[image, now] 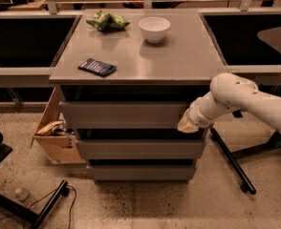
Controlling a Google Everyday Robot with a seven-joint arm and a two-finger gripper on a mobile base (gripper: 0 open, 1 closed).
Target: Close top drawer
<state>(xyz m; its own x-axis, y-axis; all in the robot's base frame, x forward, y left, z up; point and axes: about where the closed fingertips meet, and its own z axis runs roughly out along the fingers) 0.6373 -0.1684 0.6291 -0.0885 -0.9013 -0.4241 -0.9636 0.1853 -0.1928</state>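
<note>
The top drawer (124, 114) is a wide grey panel under the cabinet's top, with a dark gap above it; it stands a little forward of the cabinet body. My gripper (188, 123) on the white arm (245, 99) rests against the right end of that drawer's front panel. Two shorter grey drawers (140, 149) sit below it.
On the cabinet top (178, 56) lie a dark blue packet (97, 67), a white bowl (154, 28) and a green bag (106, 20). A light brown cardboard box (54, 135) stands at the cabinet's left. A black stand leg (229, 159) lies on the floor at right; cables lie at lower left.
</note>
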